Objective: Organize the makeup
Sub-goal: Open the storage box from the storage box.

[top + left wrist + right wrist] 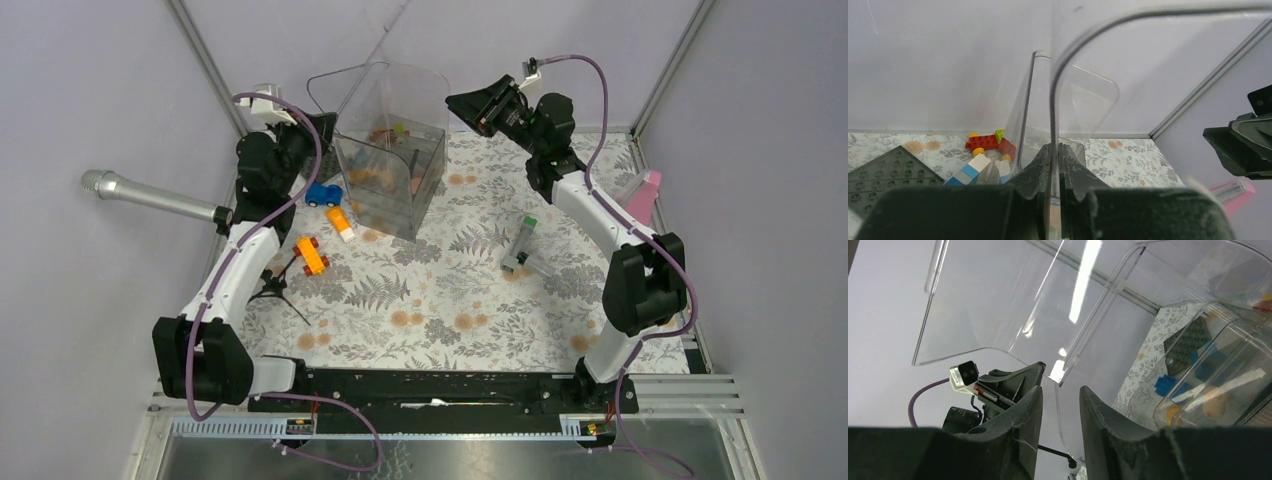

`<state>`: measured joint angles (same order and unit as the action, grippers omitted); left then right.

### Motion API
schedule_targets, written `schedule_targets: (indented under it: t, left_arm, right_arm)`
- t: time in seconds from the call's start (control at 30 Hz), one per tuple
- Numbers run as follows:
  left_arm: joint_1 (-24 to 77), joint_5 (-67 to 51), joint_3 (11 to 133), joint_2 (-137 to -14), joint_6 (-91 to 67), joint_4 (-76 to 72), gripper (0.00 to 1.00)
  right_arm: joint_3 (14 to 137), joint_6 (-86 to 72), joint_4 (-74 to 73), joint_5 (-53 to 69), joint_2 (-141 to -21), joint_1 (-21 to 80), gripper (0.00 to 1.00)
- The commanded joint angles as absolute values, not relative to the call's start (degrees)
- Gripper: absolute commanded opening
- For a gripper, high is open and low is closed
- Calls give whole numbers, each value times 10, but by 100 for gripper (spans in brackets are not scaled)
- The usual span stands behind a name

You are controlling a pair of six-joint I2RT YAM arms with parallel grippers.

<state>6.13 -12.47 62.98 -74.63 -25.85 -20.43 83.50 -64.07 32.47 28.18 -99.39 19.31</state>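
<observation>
A clear acrylic organizer [390,165] stands at the back middle of the table, with coral-pink discs [383,178] and other small makeup inside. A grey tube with a green cap [520,243] lies on the mat to its right. A pink palette [646,193] leans at the right edge and also shows in the left wrist view [1233,191]. My left gripper [324,126] is shut on the organizer's clear lid [1054,125]. My right gripper [465,106] is open, and nothing is between its fingers.
A blue toy car [322,194], an orange and white block [341,223] and an orange car [311,256] lie left of the organizer. A silver microphone [150,196] sticks in from the left wall. Toy blocks [988,145] and a grey baseplate [888,170] lie behind the organizer.
</observation>
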Motion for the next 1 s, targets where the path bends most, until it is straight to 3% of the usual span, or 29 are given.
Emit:
schedule_targets:
  t: [0.0,0.17,0.27,0.37,0.67,0.97]
  left_arm:
    - [61,-146,666,-753,-277,-246,6]
    - [53,-155,667,-757,-289,-248,7]
    - [50,-160,667,-758,-292,-250,13]
    - [45,-162,665,-759,-294,-253,27]
    - [31,-165,656,-756,-295,-256,32]
    - [24,-168,649,-758,-298,-262,47]
  right_arm:
    - [826,-631,356,295,-959,188,41]
    - [818,-631,359,295,-957,187,41]
    - [815,-631,359,297,-955,185,41]
    - [811,-632,363,296,-955,185,41]
    - [805,-636,370,298,-956,184,42]
    - [802,-638,372,299,-956,184,42]
